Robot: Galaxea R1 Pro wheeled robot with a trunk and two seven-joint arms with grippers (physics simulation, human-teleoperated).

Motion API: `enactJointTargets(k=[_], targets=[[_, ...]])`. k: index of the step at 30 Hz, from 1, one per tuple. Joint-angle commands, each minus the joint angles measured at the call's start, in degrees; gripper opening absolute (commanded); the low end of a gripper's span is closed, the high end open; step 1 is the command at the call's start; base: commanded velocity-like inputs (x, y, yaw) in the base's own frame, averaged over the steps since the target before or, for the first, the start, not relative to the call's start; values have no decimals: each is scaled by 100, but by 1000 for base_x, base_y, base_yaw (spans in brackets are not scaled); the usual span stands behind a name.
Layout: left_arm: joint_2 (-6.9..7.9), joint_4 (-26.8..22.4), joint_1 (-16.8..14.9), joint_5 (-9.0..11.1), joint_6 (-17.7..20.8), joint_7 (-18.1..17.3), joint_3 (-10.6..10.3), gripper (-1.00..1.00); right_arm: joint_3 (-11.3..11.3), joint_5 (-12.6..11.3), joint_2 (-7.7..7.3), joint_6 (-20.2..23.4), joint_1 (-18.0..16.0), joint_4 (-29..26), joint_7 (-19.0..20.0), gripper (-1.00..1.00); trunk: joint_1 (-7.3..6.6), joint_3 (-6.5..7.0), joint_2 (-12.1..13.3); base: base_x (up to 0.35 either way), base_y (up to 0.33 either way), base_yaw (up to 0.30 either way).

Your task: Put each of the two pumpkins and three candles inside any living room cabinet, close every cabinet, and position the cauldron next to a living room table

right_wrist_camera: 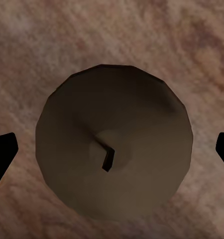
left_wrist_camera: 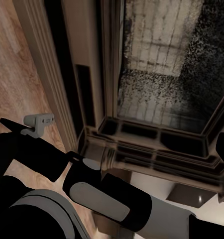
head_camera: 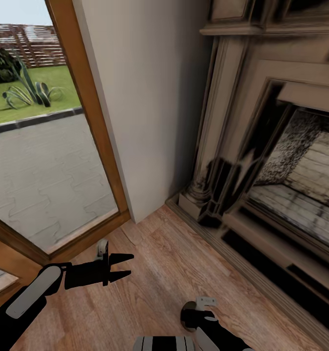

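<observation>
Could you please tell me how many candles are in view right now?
1. The candle stands on the wood floor, seen top-down between the right tool's open fingertips. The other candles may be elsewhere, out of frame.

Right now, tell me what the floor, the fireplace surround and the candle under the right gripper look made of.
Floor: wood planks, light sheen, visible grain and seams.
Fireplace surround: carved stone or painted wood, matte beige with moulded edges; can't tell which.
Candle: probably wax, dull grey-brown, dark wick at centre, between the right gripper fingers.
</observation>
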Motion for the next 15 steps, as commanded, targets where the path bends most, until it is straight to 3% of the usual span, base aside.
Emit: enactJointTargets(k=[1,6,15], targets=[[5,3,-5,-35,-1,-51,-11,100,48,-26,-5,28,-4,-12,-48,100,-1,-4,-2,72,0,0],[4,3,-5,-36,-1,-51,-10,100,48,-28,-5,27,-4,-9,-49,100,-1,-4,-2,196,0,0],[6,10,-5,-30,-1,-51,-10,100,48,-29,-5,27,-4,-9,-49,100,-1,-4,-2,28,0,0]])
